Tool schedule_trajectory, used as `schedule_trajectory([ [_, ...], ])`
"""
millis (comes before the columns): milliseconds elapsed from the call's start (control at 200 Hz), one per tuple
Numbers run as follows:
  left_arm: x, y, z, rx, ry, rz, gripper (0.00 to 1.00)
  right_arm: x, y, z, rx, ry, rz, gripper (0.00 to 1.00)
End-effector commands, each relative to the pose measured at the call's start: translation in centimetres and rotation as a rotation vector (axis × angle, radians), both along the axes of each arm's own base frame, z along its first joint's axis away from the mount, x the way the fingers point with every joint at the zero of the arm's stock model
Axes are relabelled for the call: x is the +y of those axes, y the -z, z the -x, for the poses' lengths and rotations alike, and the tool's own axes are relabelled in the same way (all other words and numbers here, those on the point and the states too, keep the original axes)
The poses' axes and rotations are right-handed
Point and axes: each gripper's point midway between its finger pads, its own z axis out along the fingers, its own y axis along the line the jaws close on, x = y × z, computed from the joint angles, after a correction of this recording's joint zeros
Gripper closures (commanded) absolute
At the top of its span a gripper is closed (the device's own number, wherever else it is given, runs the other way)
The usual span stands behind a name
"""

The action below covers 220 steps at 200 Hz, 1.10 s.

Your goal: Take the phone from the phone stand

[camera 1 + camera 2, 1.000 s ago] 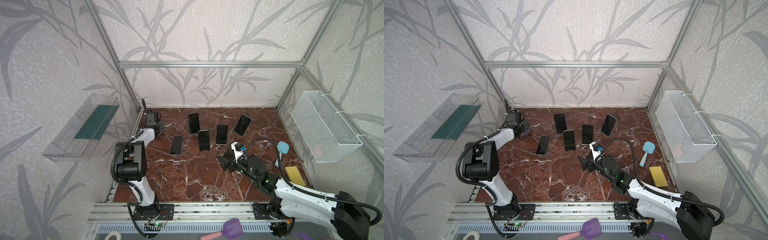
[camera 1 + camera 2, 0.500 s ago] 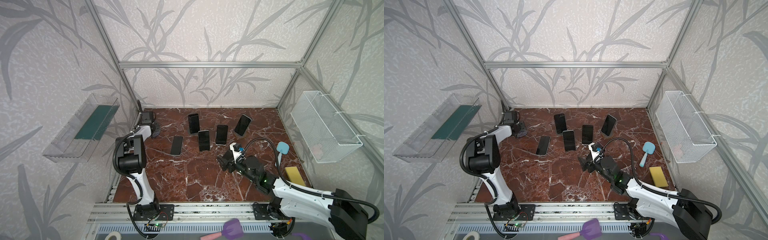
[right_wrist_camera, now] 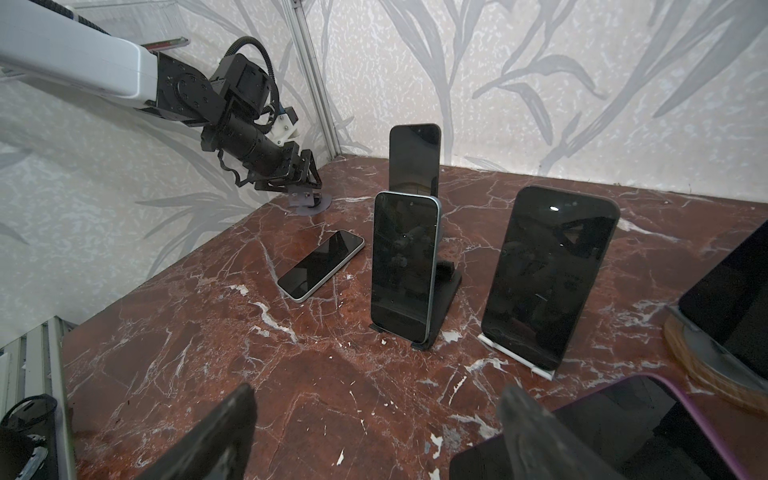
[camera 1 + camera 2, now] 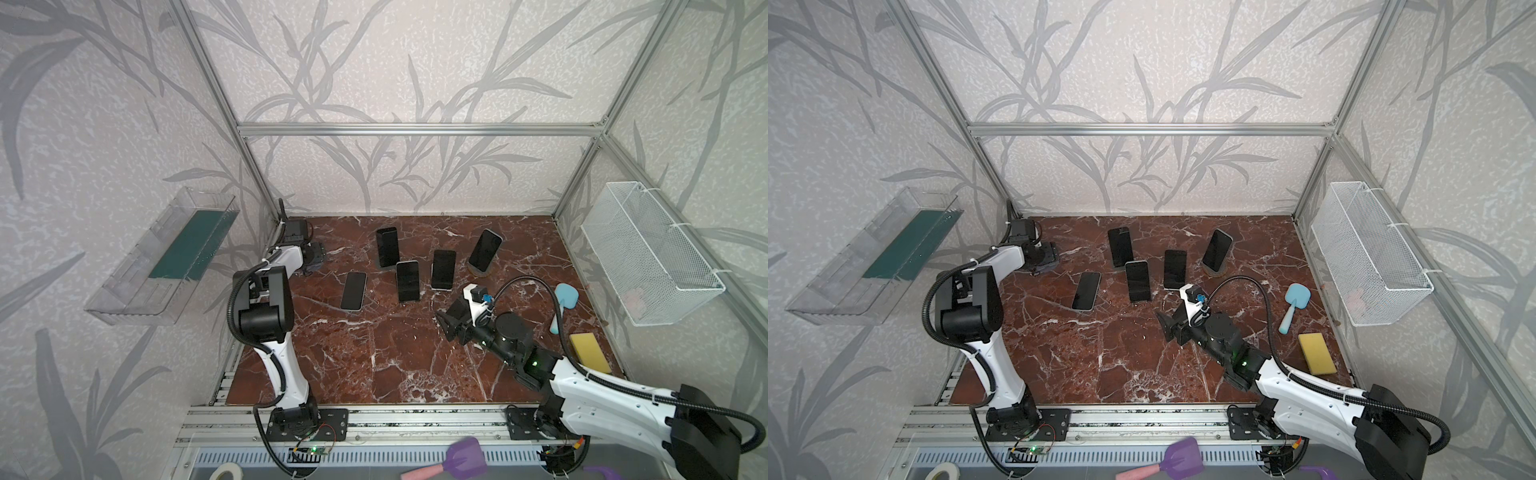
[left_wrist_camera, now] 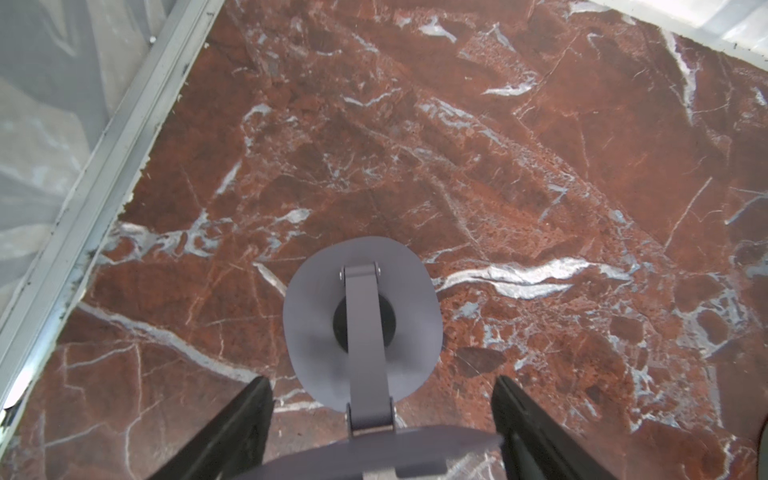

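An empty grey phone stand [image 5: 361, 316] with a round base stands in the back left corner [image 4: 311, 271]. My left gripper [image 5: 381, 380] is open around it, one finger on each side, touching nothing. A phone [image 4: 354, 291] lies flat on the marble, also seen from the right wrist [image 3: 320, 264]. Several other phones lean upright on stands: one on a black stand [image 3: 405, 266], one on a white stand [image 3: 548, 274], one behind [image 3: 415, 160]. My right gripper [image 3: 378, 390] hangs open and empty in front of them, right of centre in both top views [image 4: 451, 322] [image 4: 1169, 324].
A purple-cased phone [image 3: 623, 428] lies beside my right finger. A phone on a round wooden stand [image 4: 484, 249] is at the back right. A blue scoop [image 4: 563, 305] and yellow sponge [image 4: 589, 352] lie to the right. A wire basket [image 4: 648, 257] hangs on the right wall.
My left gripper has moved slightly left beside the grey stand, and that arm's elbow has shifted. The right gripper has stayed practically where it was.
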Motion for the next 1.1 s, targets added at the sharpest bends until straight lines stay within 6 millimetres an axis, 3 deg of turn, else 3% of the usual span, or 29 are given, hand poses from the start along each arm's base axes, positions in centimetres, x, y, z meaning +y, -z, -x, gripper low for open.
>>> schedule_trajectory([
  [0,-0.4,-4.8,0.3,-0.083,-0.006,-0.010,0.16,-0.3,-0.8,0.3,-0.022,0.002,-0.022,0.09],
  [230,-2.7,-14.7,1.7,-0.332,0.054,-0.017,0.06,-0.4,-0.3,0.0,-0.029,0.018,0.015,0.08],
  [450,-4.6,-20.4,4.0,-0.544,0.076,0.027,0.01,-0.5,0.8,-0.8,-0.023,0.049,0.061,0.08],
  [670,-10.0,-26.5,6.9,-0.742,0.230,-0.005,0.01,-0.7,0.0,-0.7,-0.064,0.052,0.046,0.06],
  [825,-13.5,-29.0,8.4,-0.843,0.332,0.068,0.01,-0.9,-0.6,-0.4,-0.077,0.047,0.028,0.07],
  [970,-15.5,-29.9,8.9,-0.909,0.340,0.188,0.01,-3.5,-2.3,-0.6,-0.140,0.163,-0.088,0.07],
  [1095,-17.6,-30.2,9.2,-0.910,0.385,0.270,0.01,-5.2,-3.3,-0.2,-0.175,0.212,-0.086,0.07],
])
